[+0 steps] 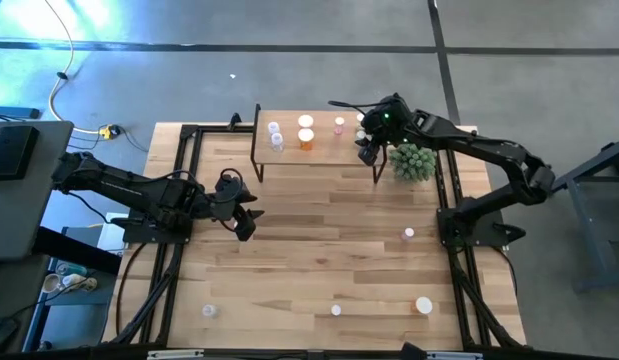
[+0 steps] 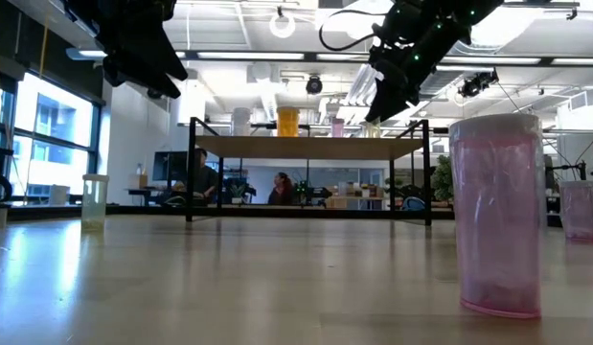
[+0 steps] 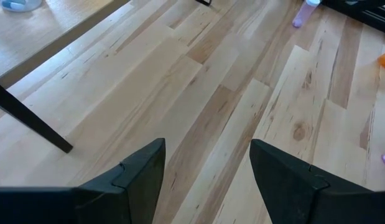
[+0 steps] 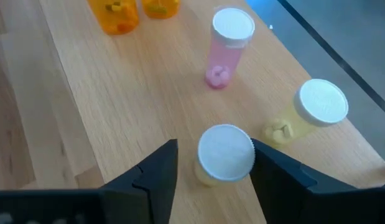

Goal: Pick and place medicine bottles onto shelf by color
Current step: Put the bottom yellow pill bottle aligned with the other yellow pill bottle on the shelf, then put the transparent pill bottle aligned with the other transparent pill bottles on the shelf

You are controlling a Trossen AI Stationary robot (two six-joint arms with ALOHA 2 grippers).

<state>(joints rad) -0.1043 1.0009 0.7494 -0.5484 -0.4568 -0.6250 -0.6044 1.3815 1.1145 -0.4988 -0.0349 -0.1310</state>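
Note:
The shelf (image 1: 319, 150) stands at the table's far middle. It carries two clear bottles (image 1: 276, 135), two orange bottles (image 1: 306, 131), a pink bottle (image 4: 224, 46) and two pale yellow-green bottles (image 4: 307, 115). My right gripper (image 4: 214, 165) is open over the shelf's right end. Its fingers stand on either side of one upright yellow-green bottle (image 4: 226, 154), and a gap shows on one side. My left gripper (image 3: 208, 168) is open and empty above the table, left of centre (image 1: 244, 215).
A green spiky plant (image 1: 413, 162) stands just right of the shelf. Loose bottles stand on the table: a pink one (image 1: 409, 234) at the right and three along the near edge (image 1: 207, 311), (image 1: 336, 310), (image 1: 424, 305). People sit in the room beyond (image 2: 282, 187).

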